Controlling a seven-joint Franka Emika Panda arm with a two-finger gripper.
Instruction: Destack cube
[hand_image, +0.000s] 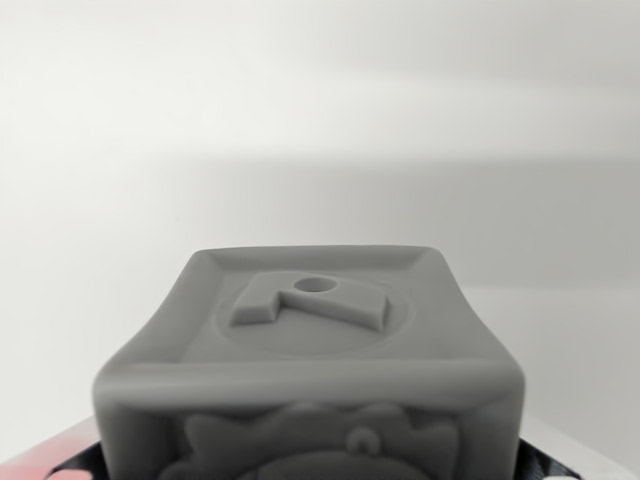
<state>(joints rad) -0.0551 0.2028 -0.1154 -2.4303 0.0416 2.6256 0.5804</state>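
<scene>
Close up, gray cube (310, 370) upright, embossed top w/ hole facing up.

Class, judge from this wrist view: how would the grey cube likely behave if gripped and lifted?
The grey cube looks moulded and matte, with rounded edges, so probably slightly soft and grippy rather than slippery. Its flat faces suggest it will not roll. The raised relief and small hole on top hint at a hollow, light toy.

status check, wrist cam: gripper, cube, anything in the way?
Gripper fingers in frame at both bottom corners, closed on the cube. Grey cube fills the lower view, close up, raised shape with a small hole on its top face. Nothing in the way; plain pale background behind.
</scene>
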